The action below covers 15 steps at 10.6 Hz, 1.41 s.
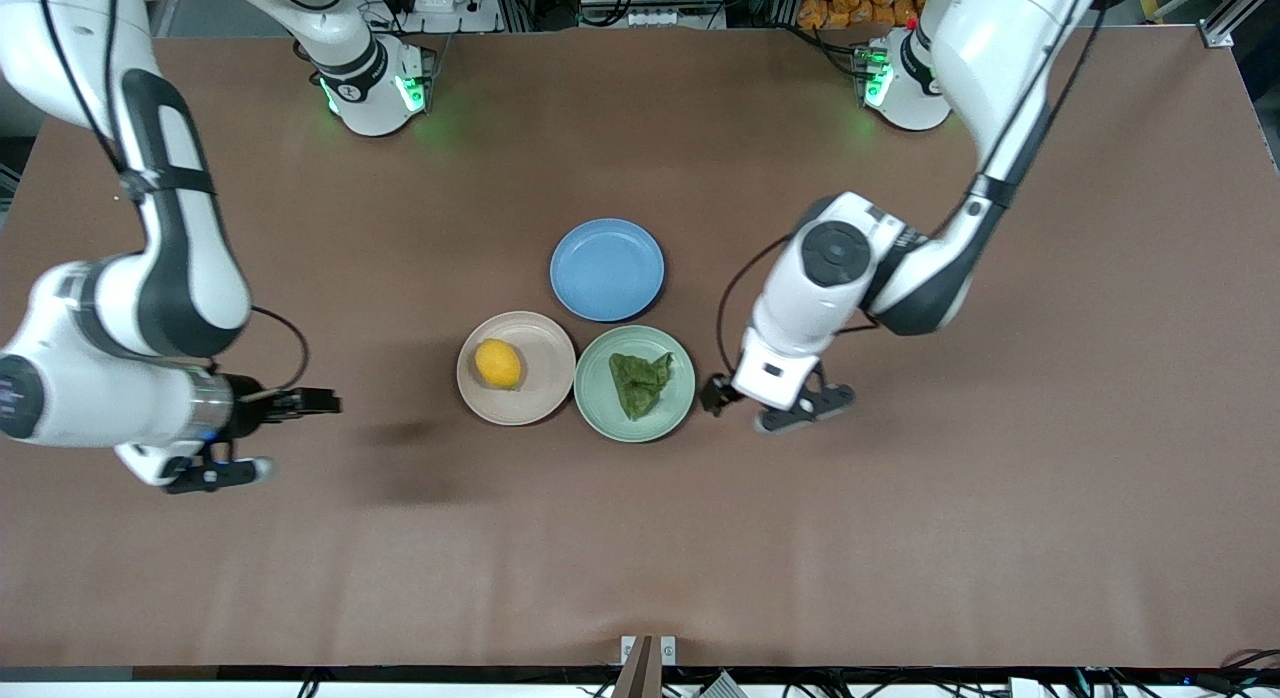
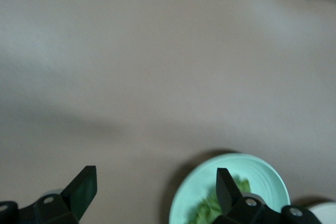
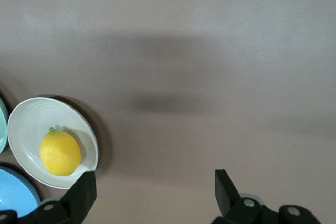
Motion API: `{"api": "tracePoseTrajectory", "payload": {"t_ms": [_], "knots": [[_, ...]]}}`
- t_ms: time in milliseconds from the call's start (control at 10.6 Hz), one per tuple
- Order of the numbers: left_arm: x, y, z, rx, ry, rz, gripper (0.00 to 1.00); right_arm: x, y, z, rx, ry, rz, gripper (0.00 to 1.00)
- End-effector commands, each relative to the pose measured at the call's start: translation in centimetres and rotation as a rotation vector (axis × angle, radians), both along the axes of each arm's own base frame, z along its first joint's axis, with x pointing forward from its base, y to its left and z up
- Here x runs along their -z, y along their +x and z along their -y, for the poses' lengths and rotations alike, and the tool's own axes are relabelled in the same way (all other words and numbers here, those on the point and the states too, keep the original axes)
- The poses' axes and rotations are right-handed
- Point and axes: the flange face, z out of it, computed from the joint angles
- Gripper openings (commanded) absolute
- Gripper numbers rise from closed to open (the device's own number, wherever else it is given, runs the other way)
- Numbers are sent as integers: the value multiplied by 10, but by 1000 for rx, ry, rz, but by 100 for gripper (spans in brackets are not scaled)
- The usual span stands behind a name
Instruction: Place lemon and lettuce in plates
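Yellow lemon [image 1: 498,364] firm, rollable, grasp across middle; lettuce [image 1: 640,382] limp, at three o'clock; both grippers [image 1: 778,408] [image 1: 268,437] released.

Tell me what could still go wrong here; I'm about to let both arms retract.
The open left gripper hovers beside the green plate; a low sideways sweep could nudge it and shift the lettuce. The lemon is round and may roll if the beige plate is bumped. The open right gripper looks safely apart.

High front camera looks down over the whole table [image 1: 900,538]; both wrist cameras look down closely, sharing its plates [image 1: 516,368].
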Motion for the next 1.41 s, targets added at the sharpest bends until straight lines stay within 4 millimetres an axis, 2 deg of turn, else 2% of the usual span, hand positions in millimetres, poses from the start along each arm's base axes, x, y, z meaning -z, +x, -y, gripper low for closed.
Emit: {"api": "tracePoseTrajectory", "payload": {"t_ms": [0, 188, 377, 471, 565, 660, 848, 942, 1131, 1319], "knots": [[-18, 18, -43, -4, 33, 10, 100, -33, -6, 55, 25, -95, 34, 100], [-19, 24, -58, -9, 38, 7, 100, -64, -12, 77, 30, -115, 79, 100], [-13, 29, -83, 22, 75, -30, 100, -96, -28, 95, 60, -118, 62, 100], [-10, 32, -102, 45, 100, -58, 100, -112, -35, 99, 66, -125, 67, 100], [-6, 28, -107, 84, 107, -83, 100, -132, -41, 101, 72, -149, 91, 100], [-3, 21, -111, 117, 103, -101, 100, -153, -49, 101, 88, -156, 104, 100], [-3, 5, -133, 203, 123, -123, 100, -188, -69, 93, 185, -167, 88, 100], [-5, -8, -141, 270, 146, -129, 100, -205, -82, 88, 180, -170, 69, 100], [-1, -26, -155, 331, 160, -155, 100, -223, -97, 80, 183, -171, 56, 100], [-11, -35, -174, 414, 153, -150, 100, -227, -106, 81, 184, -174, 24, 100]]}}
